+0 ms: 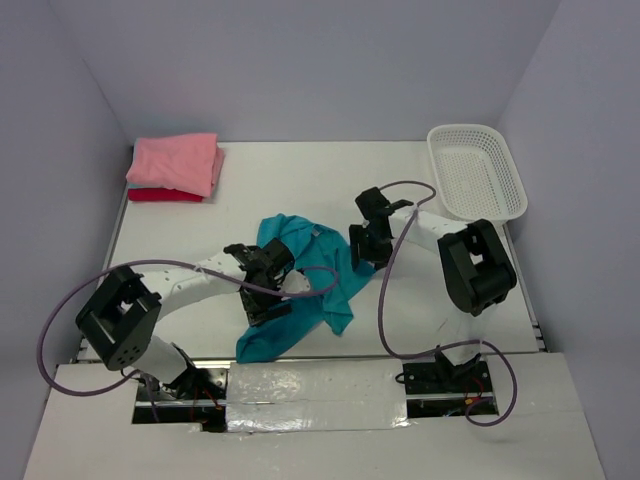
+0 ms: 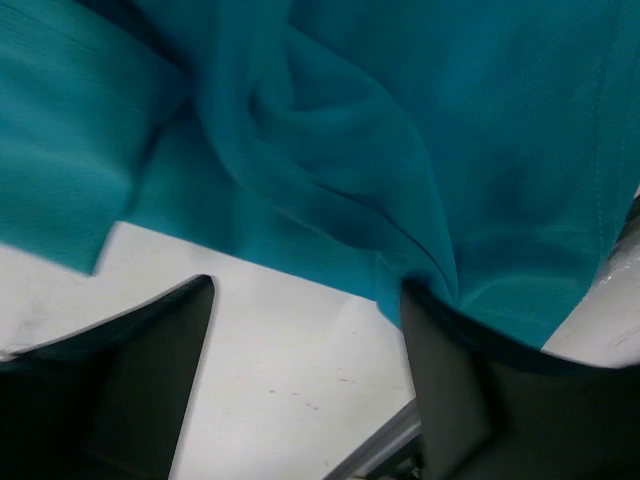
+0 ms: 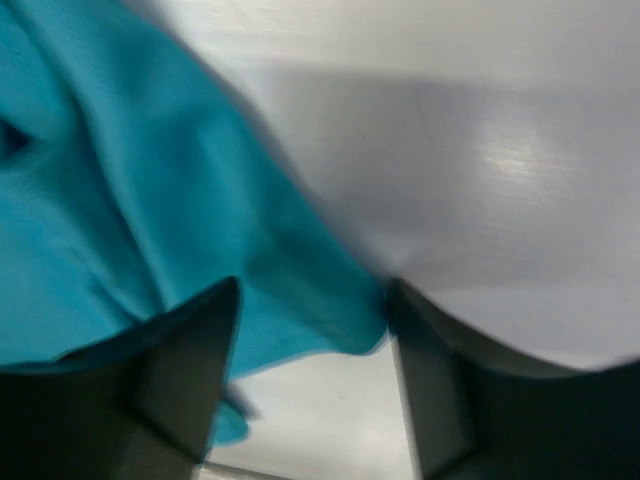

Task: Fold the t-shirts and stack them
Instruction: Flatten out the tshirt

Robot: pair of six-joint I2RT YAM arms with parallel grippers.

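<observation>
Kit: Pale lavender walls [image 1: 300,60] box in the white counter [image 1: 300,190] on three sides. How much room is there to move, really?

Jo: Decent, tbh. The far left corner has the pink shirt [image 1: 175,160] folded on top of the red shirt [image 1: 160,195], close to the left edge. The far right corner has the white lattice basket [image 1: 478,170], right up at the right edge. Between them the far half is bare. The teal-blue shirt [image 1: 325,262] is crumpled mid-counter, with one tail running to the near edge between the arm bases.

Kit: And the grippers?

Jo: From overhead you only get that both are down at that shirt, one on its left part and one at its right edge. The wrist cams help. The left gripper [image 2: 308,290] has its fingers apart with bare counter in the gap, and the cloth is bunched just past the tips and lying under one finger. The right gripper [image 3: 312,290] is spread too, the shirt's edge reaching into the gap and plain counter beyond. That view is blurry, so I can't tell if it's touching the cloth.
</observation>
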